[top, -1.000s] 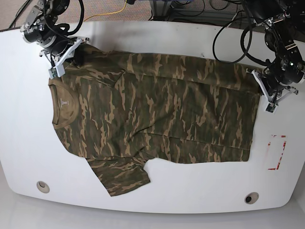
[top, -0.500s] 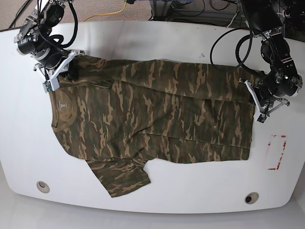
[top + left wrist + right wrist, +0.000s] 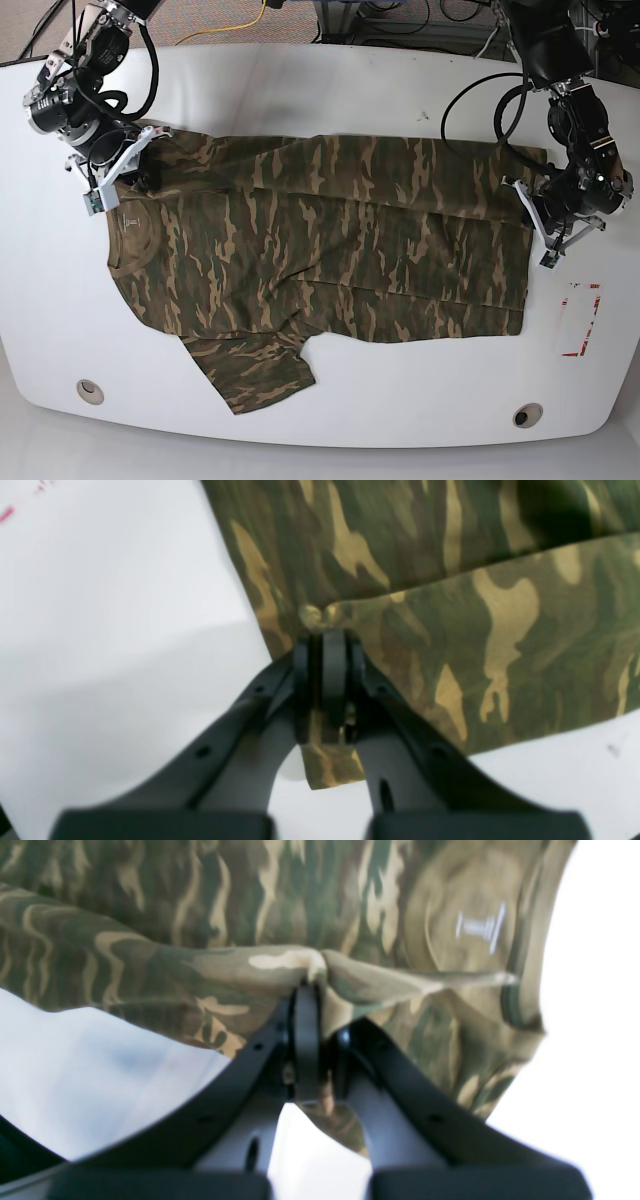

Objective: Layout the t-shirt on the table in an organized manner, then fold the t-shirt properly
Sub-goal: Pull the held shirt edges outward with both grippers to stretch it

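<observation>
Pinching t-shirt (image 3: 330,250) edges, left hand (image 3: 327,650), right hand (image 3: 312,1005), on table (image 3: 300,80)

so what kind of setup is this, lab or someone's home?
Most likely a robotics lab bench: a white table with a red tape outline and grommet holes, loose cables behind it, and two arms holding a camouflage t-shirt.
</observation>
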